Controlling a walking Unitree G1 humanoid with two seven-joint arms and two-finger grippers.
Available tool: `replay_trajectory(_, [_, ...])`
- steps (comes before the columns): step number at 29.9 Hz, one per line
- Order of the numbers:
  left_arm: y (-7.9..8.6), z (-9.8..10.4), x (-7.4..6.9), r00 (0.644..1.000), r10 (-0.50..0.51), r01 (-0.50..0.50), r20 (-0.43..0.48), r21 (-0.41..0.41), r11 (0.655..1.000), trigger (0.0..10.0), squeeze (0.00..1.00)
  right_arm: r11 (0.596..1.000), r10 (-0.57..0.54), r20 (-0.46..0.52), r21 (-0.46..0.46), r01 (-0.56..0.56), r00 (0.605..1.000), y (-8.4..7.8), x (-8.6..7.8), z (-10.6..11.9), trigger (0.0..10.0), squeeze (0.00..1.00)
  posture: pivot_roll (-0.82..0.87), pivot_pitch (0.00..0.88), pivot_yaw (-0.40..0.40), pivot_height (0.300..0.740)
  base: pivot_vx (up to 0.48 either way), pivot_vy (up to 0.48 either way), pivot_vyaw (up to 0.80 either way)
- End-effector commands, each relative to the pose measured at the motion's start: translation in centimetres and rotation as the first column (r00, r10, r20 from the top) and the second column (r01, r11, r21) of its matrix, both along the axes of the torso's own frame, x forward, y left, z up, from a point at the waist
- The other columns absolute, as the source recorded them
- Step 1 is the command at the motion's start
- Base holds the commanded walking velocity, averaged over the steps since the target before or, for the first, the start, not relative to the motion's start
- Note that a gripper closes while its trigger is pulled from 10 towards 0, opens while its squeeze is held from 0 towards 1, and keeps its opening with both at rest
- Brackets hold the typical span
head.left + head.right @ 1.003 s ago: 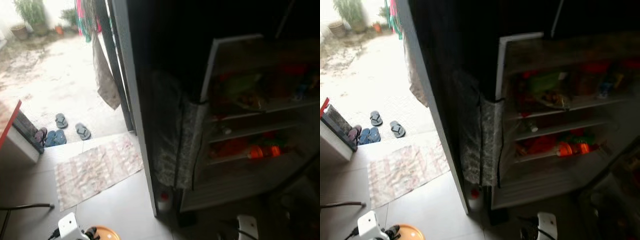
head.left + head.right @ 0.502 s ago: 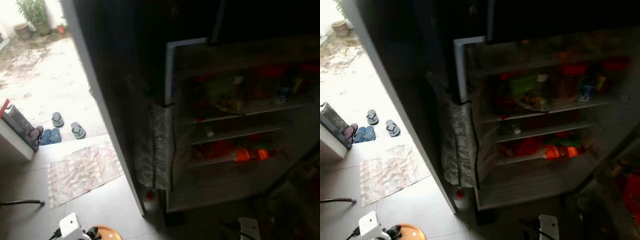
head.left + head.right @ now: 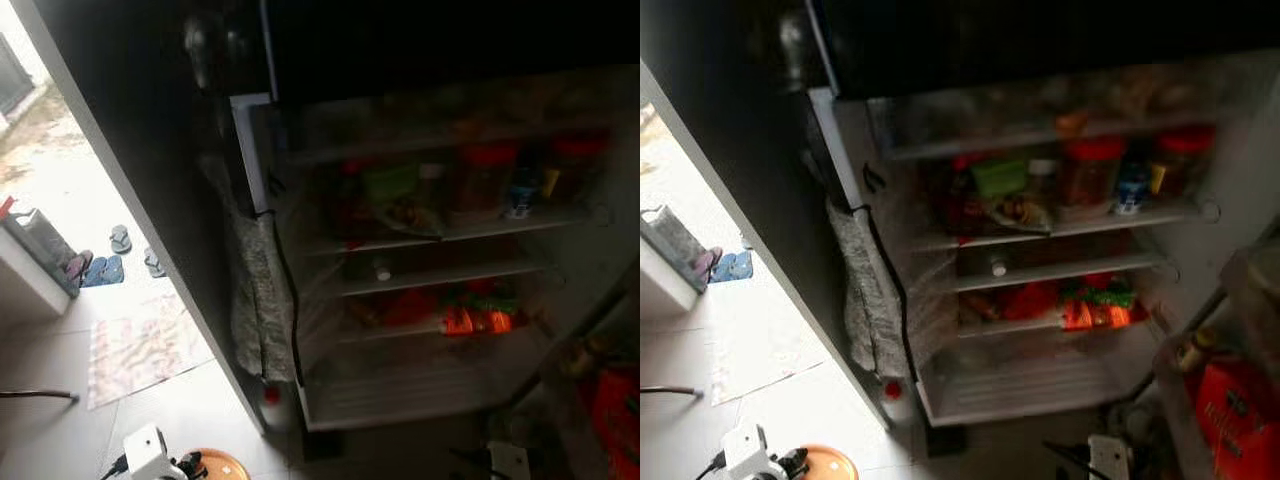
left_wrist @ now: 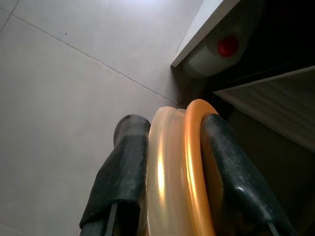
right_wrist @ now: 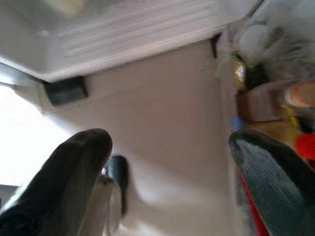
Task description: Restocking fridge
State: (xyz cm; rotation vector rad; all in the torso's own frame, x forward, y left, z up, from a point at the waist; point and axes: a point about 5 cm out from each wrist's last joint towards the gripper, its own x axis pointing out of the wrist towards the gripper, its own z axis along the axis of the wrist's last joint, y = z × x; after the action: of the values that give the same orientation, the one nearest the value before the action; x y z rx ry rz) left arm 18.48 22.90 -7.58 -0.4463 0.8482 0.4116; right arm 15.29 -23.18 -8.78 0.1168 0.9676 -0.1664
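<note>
Fridge: the fridge [image 3: 1040, 250] stands open ahead of the robot, its shelves lit and already partly filled.
Upper shelf: red-lidded jars [image 3: 1092, 170], a green pack [image 3: 1000, 176] and a snack packet sit side by side.
Middle shelf: nearly bare, with one small white-capped item [image 3: 998, 268].
Lower shelf: red and orange packets [image 3: 1090, 305] crowd the right half.
Bottom of fridge: the pale drawer [image 3: 1030, 385] is below the shelves, contents not readable.
Cloth: a patterned cloth [image 3: 868, 300] hangs over the fridge's left edge.
Floor bottle: a white bottle with a red cap [image 4: 219, 49] stands on the tiles just beside the fridge's lower corner.
Left gripper: the left gripper [image 4: 170, 162] is low over the tiled floor [image 4: 74, 98], fingers clamped on a round container with an orange lid [image 4: 184, 167], held edge-on between them.
Right gripper: the right gripper [image 5: 167, 162] hangs low in front of the fridge base with its fingers spread wide and nothing between them.
Beside the fridge: a red bag [image 3: 1235, 405] and a bottle [image 3: 1195, 350] sit at the right.
Progress: my reading is early to midway; the container is in hand and the fridge is open, but nothing is being placed yet.
Left to do: raising the container to a shelf, likely the sparse middle one, and letting go.
</note>
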Motion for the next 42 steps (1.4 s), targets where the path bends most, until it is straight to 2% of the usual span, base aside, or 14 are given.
replay_trajectory(1, [0.0, -0.4, -0.8, 0.999, 0.003, -0.004, -0.039, -0.007, 1.0, 10.0, 0.0, 1.0, -0.001, -0.017, 0.006, 0.001, 1.0, 0.3, -0.4, -0.2, 10.0, 0.0, -0.03, 0.06, 0.033, 0.74, 0.0, 0.0, 0.0])
replay_trajectory(8, [-0.1, -0.5, -0.9, 0.999, 0.009, -0.01, -0.041, -0.015, 1.0, 10.0, 0.0, 1.0, -0.001, -0.013, -0.007, 0.001, 1.0, 0.2, -0.4, -0.2, 10.0, 0.0, -0.03, 0.058, 0.032, 0.74, 0.0, 0.0, 0.0])
replay_trajectory(10, [-0.2, -0.5, -0.9, 0.999, 0.007, -0.008, -0.039, -0.021, 1.0, 10.0, 0.0, 0.998, 0.014, -0.007, -0.062, -0.015, 1.0, -0.2, -0.4, -0.1, 10.0, 0.0, -0.03, 0.057, 0.031, 0.74, 0.0, 0.0, 0.0])
replay_trajectory(14, [-0.2, -0.5, -0.9, 0.999, 0.008, -0.009, -0.039, -0.023, 1.0, 10.0, 0.0, 0.992, -0.028, 0.01, -0.12, 0.029, 1.0, -1.2, -0.3, 0.2, 10.0, 0.0, -0.03, 0.051, 0.031, 0.74, 0.0, 0.0, 0.0])
replay_trajectory(29, [-0.2, -0.5, -0.9, 0.999, 0.005, -0.006, -0.037, -0.022, 1.0, 10.0, 0.0, 0.987, -0.018, 0.019, -0.159, 0.02, 1.0, -1.4, -0.3, 0.3, 10.0, 0.0, -0.03, 0.045, 0.032, 0.74, 0.0, 0.0, 0.0])
replay_trajectory(42, [-0.4, -0.6, -1.0, 0.999, 0.005, -0.006, -0.038, -0.028, 1.0, 10.0, 0.0, 0.971, -0.047, 0.019, -0.232, 0.05, 0.999, -3.9, -0.9, 0.9, 10.0, 0.0, -0.04, 0.057, 0.027, 0.74, 0.0, 0.0, 0.0])
